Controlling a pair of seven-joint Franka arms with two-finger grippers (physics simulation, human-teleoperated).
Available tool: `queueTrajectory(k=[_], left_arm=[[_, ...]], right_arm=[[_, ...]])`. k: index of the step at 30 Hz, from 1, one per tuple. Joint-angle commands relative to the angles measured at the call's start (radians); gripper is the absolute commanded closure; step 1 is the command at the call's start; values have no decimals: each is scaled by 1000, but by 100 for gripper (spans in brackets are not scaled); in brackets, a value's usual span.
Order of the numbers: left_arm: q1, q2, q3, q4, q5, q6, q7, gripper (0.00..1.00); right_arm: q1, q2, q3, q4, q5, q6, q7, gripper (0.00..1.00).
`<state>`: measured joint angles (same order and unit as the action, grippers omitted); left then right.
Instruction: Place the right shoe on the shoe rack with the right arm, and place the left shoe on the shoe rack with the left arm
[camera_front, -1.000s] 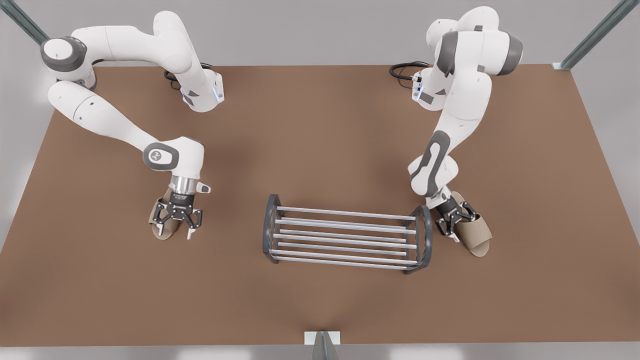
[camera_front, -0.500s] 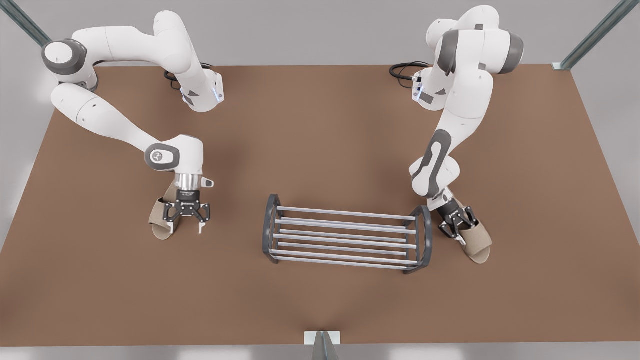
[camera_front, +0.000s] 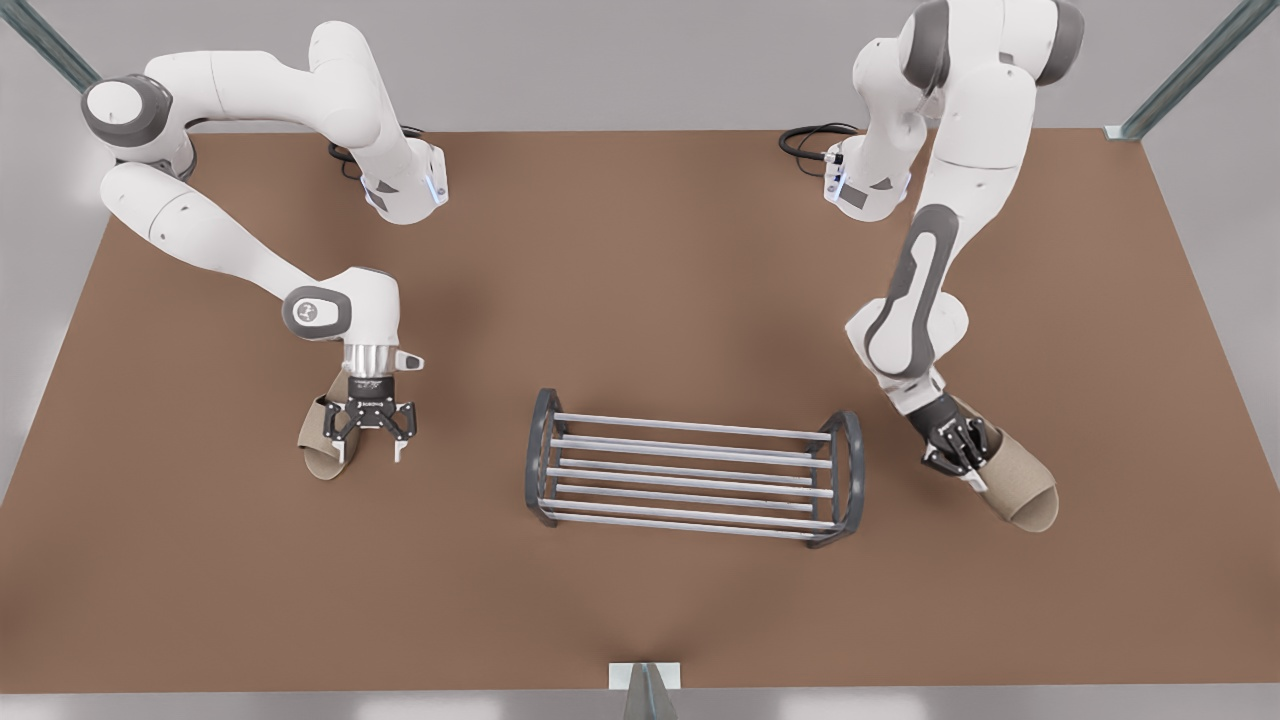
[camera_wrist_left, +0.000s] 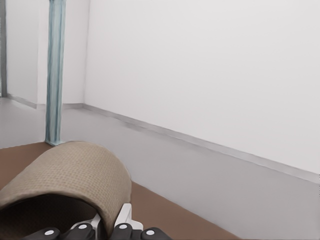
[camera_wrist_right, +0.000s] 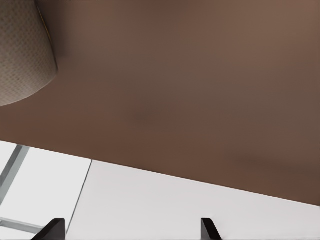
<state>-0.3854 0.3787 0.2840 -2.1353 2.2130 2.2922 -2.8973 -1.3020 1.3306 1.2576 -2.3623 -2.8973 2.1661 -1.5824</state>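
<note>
Front view's right, just beside shoe rack (camera_front: 690, 470): left gripper (camera_front: 958, 455) clamped shut on left shoe (camera_front: 1020, 488). Front view's left, well apart from rack: right gripper (camera_front: 370, 445) spread open over right shoe (camera_front: 322, 448), flat on brown table (camera_front: 640, 280).

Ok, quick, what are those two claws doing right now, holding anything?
Left gripper: closed on the band of the left shoe.
Right gripper: open at the right shoe, gripping nothing.
</note>
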Motion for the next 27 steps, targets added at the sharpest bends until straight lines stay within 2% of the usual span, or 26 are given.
queueTrajectory(k=[1,4,6,9,11,14,16,18,23,27], left_arm=[[0,-98,35,0,11,289,-734,79],[-26,-280,46,3,10,431,-662,79],[-148,-377,41,8,-9,449,-654,79],[-365,-365,40,120,-193,447,-648,79],[-463,-282,41,221,-294,446,-637,79],[-486,-104,40,388,-361,441,-637,79],[-503,-41,37,437,-406,444,-632,79],[-494,3,40,449,-404,444,-632,79],[-423,91,43,446,-400,446,-586,79],[-397,123,43,434,-398,449,-573,79]], right_arm=[[-8,-1,0,0,-37,11,279,0],[-11,-5,0,-2,-37,12,279,0],[-23,-5,-3,1,-33,11,279,0],[-59,-5,-18,3,-33,12,279,0],[-76,-5,-24,0,-33,12,279,0],[-85,-5,-24,-6,-31,11,279,0],[-85,-7,-24,-9,-31,11,279,0],[-94,-16,-6,-46,-31,4,266,0],[-266,-22,103,-265,-22,-45,236,0],[-327,-24,120,-356,-20,-91,229,0]])
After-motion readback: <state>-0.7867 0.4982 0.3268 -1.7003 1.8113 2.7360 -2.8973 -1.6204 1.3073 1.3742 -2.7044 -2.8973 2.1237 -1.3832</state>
